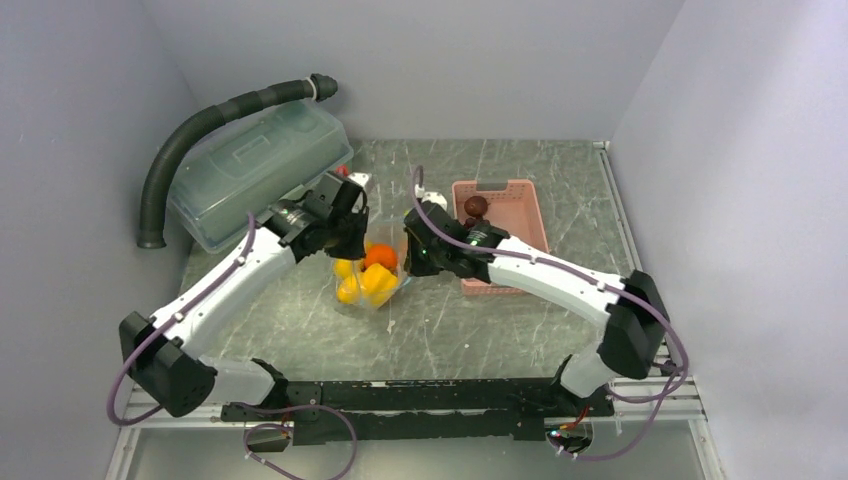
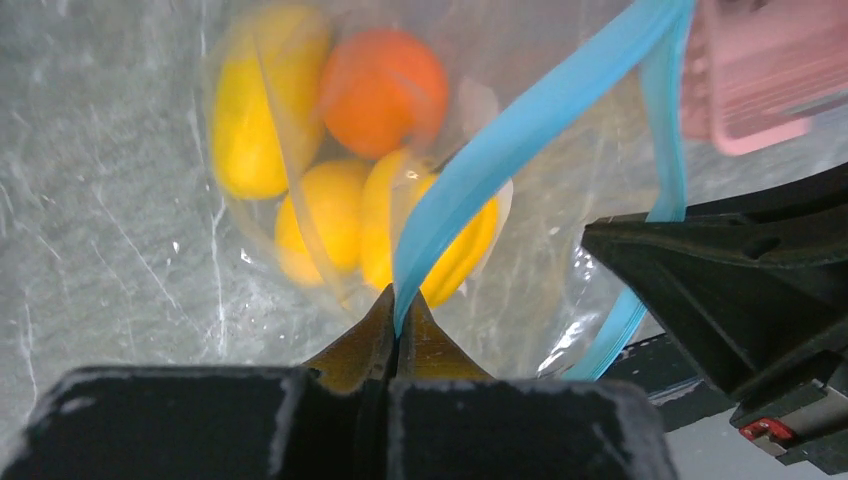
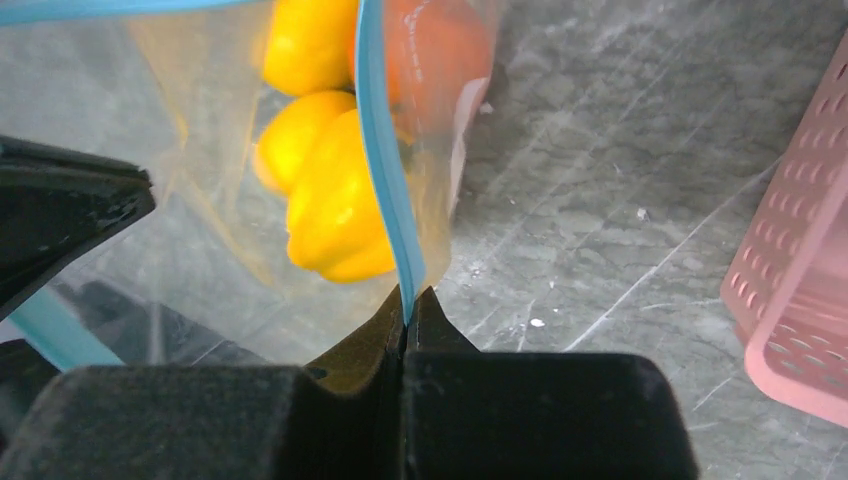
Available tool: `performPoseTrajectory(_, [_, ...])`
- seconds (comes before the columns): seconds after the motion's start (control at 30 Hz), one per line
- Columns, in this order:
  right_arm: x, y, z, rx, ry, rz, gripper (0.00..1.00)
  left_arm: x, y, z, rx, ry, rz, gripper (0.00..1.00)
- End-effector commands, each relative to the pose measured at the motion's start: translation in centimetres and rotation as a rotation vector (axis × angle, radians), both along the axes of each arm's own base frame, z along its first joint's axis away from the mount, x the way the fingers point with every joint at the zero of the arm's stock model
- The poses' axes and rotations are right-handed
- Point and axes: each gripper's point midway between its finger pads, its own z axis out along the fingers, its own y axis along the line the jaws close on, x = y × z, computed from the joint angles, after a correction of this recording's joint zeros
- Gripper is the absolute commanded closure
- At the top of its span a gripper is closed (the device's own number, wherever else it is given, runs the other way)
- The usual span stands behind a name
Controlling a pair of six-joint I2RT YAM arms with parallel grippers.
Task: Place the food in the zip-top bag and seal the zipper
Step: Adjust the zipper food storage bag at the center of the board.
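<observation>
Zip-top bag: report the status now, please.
Left fingers shut on zipper. Right fingers shut on it too. Bag holds yellow fruits and orange fruit. Brown ball in pink basket.

we record the left arm (image 1: 235, 270) and right arm (image 1: 560, 280) as white shells with black joint housings. thin purple cables (image 1: 113, 398) loop along both. the bases share a black rail (image 1: 400, 400). the left gripper (image 2: 397, 318) and right gripper (image 3: 408, 312) have matte black bodies with brownish tapered tips.

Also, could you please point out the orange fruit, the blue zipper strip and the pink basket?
orange fruit (image 2: 383, 92), left wrist view, its middle.
blue zipper strip (image 3: 385, 180), right wrist view, mid-length.
pink basket (image 1: 515, 212), top view, bare floor.
</observation>
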Motion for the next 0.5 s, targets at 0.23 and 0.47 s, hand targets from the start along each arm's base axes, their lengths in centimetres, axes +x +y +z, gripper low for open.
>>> performPoseTrajectory(0.23, [1.0, 0.0, 9.9, 0.183, -0.176, -0.019, 1.00, 0.2, 0.8, 10.1, -0.112, -0.232, -0.005, 0.95])
performPoseTrajectory(0.47, [1.0, 0.5, 8.8, 0.166, -0.154, -0.002, 1.00, 0.4, 1.2, 9.6, -0.066, -0.224, -0.012, 0.96])
